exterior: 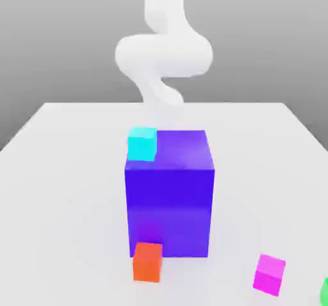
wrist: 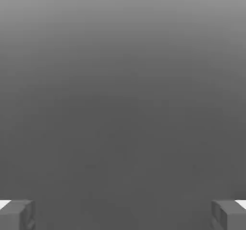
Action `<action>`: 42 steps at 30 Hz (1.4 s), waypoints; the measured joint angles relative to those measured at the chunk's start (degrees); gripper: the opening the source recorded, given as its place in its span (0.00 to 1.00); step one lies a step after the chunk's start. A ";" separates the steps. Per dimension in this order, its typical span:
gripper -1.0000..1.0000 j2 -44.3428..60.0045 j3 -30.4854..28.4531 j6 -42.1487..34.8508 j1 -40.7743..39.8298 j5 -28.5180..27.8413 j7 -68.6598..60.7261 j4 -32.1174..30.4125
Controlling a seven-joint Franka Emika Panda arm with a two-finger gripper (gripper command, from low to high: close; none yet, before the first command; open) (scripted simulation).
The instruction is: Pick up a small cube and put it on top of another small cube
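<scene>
Gripper (wrist: pixel 123 214): open. In the hand view its two fingers stand wide apart, one at each side, with plain grey between them.

Arm: the white Panda arm (exterior: pixel 163 55) is at the far side of the scene, rising out of the top of the view, slightly left of centre in the exterior view. Its lower end is pale against the table and hard to make out, just beyond the large block.

Block: one large blue-violet block (exterior: pixel 170 212) stands upright near the middle of the white table (exterior: pixel 73 170).

Small cubes, sides as in the exterior view:
- Cyan cube (exterior: pixel 142 144): on top of the large block, at the left part of its top face, upright.
- Orange-red cube (exterior: pixel 147 262): on the table at the near side of the block, toward its left corner. It overlaps the block's lower face in the view; contact between the two cannot be told.
- Magenta cube (exterior: pixel 269 274): on the table, near and to the right, well apart from the block and turned at an angle to it.

Green object (exterior: pixel 325 293): at the near right, cut off by the view's edge; full shape cannot be told. It lies to the right of the magenta cube, apart from it.
</scene>
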 joint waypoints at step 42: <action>0.00 61.23 5.96 25.48 15.47 -5.77 -32.41 -6.46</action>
